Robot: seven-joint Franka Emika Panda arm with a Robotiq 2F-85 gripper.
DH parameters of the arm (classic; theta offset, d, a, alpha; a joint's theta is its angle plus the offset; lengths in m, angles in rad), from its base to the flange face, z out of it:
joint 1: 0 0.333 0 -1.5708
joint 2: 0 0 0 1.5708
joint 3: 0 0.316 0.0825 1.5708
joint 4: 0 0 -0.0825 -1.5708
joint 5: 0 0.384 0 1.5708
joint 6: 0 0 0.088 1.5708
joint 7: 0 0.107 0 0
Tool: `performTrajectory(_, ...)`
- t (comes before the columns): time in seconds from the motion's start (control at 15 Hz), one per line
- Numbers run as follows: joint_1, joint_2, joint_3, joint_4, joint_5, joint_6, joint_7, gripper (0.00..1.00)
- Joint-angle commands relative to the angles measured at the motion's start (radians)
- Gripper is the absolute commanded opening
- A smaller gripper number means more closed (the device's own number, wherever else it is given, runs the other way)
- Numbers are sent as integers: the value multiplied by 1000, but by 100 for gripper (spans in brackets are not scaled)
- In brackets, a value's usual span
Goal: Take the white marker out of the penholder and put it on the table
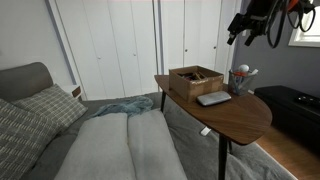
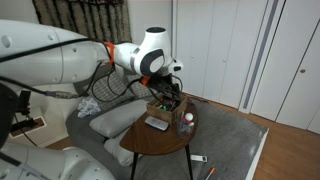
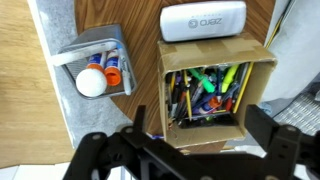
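Note:
The penholder (image 3: 100, 62), a small grey mesh cup, stands on the brown wooden table (image 3: 25, 100), seen from above in the wrist view. The white marker (image 3: 90, 82) stands in it, beside a white ball and orange and blue glue sticks. In both exterior views the penholder (image 1: 240, 80) (image 2: 185, 122) stands near the table's edge. My gripper (image 3: 185, 160) is open and empty. It hangs well above the table (image 1: 240, 118), over the cardboard box rather than the penholder. It also shows in both exterior views (image 1: 238, 28) (image 2: 172, 92).
A shallow cardboard box (image 3: 212, 90) full of coloured pens stands next to the penholder. A flat grey slab case (image 3: 203, 20) lies beside the box. A bed with grey pillows (image 1: 100, 135) is next to the table. White closet doors (image 1: 130, 45) stand behind.

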Motion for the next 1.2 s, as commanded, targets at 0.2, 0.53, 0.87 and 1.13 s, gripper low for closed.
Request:
performTrajectory(0.2,-35,82,-15,66,7,-17,-19,100)
performTrajectory(0.53,-50,50,-55,45,-45,-124,-141,100)
performTrajectory(0.87,-49,6,-180,-10,-25,-94,-425,100)
performTrajectory(1.13,-60,36,-186,15,-8,-101,-393,100)
